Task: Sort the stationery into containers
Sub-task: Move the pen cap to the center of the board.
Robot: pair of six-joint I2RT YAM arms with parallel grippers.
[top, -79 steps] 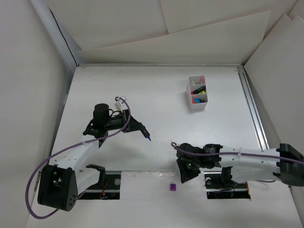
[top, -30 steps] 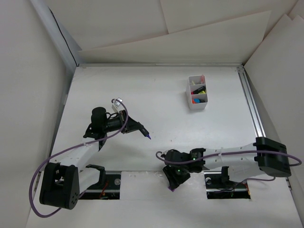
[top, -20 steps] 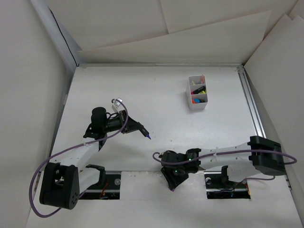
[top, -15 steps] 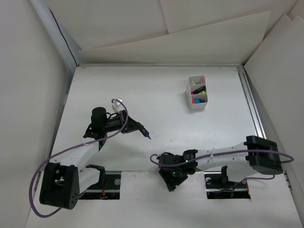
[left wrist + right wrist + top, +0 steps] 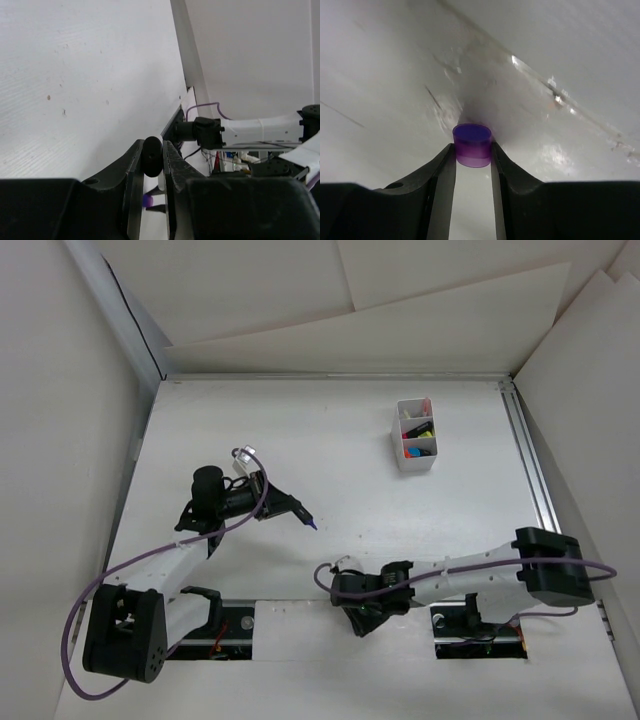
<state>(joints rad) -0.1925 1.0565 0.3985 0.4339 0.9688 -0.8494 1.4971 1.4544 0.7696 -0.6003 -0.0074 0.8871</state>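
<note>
With my right jaws I am gripping a small purple cap [image 5: 472,145]. My two fingers [image 5: 440,172] are pressing on it from both sides, so the jaws are standing narrow. The cap is sitting upright on the near edge of the worktop [image 5: 330,440], between the bases of my two arms. In the top view my right arm [image 5: 450,575] is reaching to the left and is hiding the cap. My left jaws are closed tight on a thin pen [image 5: 151,149] with a black barrel. Its purple tip is pointing down and to the right, a little left of the middle of the worktop, and I cannot tell whether it is touching the surface. The white box [image 5: 417,467] is standing well apart from both jaws, in the far right part of the worktop. Coloured pieces are lying in its compartments, too small for me to name one by one.
</note>
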